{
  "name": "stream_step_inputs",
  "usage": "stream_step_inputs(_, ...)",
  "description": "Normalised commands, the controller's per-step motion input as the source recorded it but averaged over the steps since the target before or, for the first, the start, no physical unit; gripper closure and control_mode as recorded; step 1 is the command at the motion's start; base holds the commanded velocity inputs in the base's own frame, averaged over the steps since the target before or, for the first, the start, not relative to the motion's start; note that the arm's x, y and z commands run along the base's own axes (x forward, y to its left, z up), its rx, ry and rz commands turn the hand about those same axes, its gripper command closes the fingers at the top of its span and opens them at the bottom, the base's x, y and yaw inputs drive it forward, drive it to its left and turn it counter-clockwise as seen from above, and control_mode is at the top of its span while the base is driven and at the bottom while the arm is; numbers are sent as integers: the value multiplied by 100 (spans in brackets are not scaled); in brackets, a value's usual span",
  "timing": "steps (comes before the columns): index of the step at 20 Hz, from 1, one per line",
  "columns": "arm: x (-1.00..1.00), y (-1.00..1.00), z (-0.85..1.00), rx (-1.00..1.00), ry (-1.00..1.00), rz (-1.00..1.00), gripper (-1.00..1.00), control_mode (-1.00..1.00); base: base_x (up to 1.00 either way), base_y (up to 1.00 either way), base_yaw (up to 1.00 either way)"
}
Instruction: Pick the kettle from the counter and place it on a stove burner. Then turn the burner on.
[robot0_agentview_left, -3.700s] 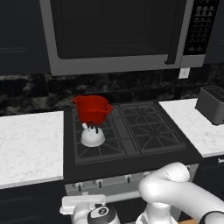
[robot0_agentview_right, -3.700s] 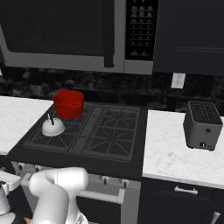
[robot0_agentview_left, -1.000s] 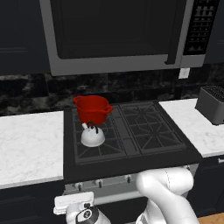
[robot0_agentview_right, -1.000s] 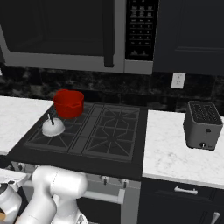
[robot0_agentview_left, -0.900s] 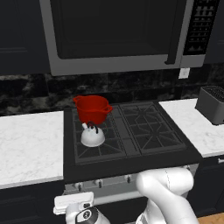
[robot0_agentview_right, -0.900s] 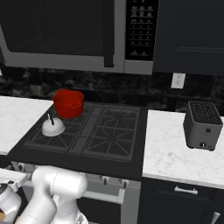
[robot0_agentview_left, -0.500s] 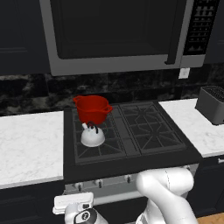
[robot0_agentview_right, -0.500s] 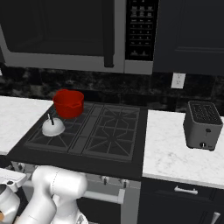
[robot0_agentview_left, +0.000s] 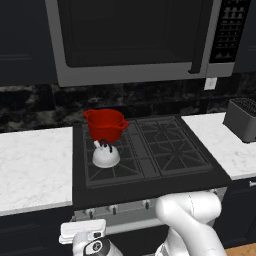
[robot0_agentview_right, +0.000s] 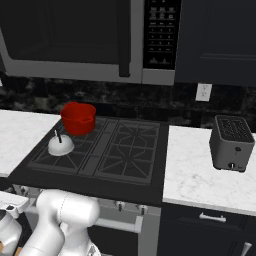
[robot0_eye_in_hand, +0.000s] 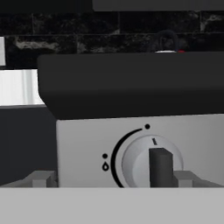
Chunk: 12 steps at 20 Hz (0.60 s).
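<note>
The gripper is seen low in the hand view, facing the steel front panel of the stove just below the cooktop edge; its two grey finger tips stand apart at either side of a round control knob, cut off by the bottom band, and whether they touch the knob cannot be told; the gripper is therefore taken as spread and holding nothing; the hand itself is glimpsed at the lower left of the left base view, below the stove front, the arm behind it cut off by the picture's edge. One knob is shown in full in the hand view, with a dark raised grip pointing upward, a curved black scale, a dot and a small flame mark beside it; in the base views the row of knobs is partly hidden behind the arm. One kettle is seen upright on the front-left stove burner of the black cooktop, directly in front of the one red pot on the rear-left burner; in the hand view only the kettle's thin dark handle and a sliver of its top rise above the cooktop edge. Four burners are counted; no flame can be made out. One toaster stands on the right worktop, partly cut off in the left base view; one microwave hangs above.
</note>
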Motion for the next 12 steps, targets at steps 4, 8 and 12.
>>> stream_step_inputs(4, 8, 9, 0, 0, 0, 5, -100, -100, 0, 0, 0)
stream_step_inputs(8, 18, 6, 0, 0, 0, 8, -100, -100, 0, 0, 0)
stream_step_inputs(12, 24, 22, 2, 0, 0, 11, -100, -100, 0, 0, 0)
